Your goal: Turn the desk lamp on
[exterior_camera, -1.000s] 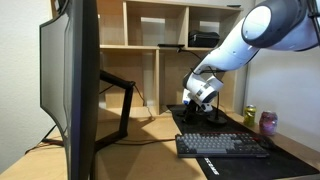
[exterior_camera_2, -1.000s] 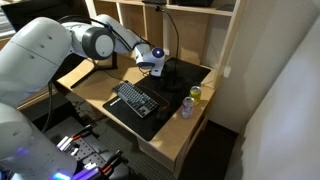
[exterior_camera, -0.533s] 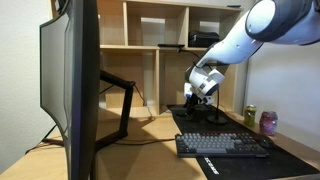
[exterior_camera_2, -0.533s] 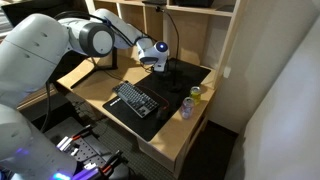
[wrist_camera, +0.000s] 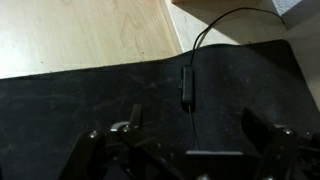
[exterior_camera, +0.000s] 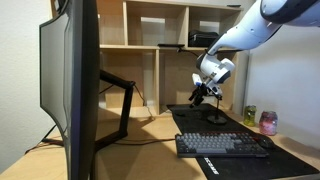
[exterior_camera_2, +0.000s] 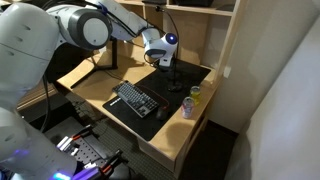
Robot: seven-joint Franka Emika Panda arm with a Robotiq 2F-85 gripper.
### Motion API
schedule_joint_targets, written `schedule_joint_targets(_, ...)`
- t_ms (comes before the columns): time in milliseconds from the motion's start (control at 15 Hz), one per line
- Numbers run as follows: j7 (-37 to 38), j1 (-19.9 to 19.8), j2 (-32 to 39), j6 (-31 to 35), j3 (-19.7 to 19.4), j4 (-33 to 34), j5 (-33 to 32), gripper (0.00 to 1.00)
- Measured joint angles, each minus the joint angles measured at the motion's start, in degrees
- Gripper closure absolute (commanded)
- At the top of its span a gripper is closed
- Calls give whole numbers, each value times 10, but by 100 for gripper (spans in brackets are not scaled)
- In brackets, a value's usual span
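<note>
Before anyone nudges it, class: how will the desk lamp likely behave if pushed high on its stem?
The desk lamp probably tips readily: small round base, tall thin stem. Being so slim, it looks light. The stem may flex.

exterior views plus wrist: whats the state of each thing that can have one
lamp, no glow showing
gripper, open, holding nothing
monitor, screen looks dark from this angle
can, upright
second can, upright
cord switch, position can't be told
</note>
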Motion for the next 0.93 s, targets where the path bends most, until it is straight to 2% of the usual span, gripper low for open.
schedule_joint_targets(333,32,10,13,0,5,8,0,0)
schedule_joint_targets(733,155,28,57,1,-5,61,-23,0)
schedule_joint_targets(933,162,28,63,2,-5,66,-27,0)
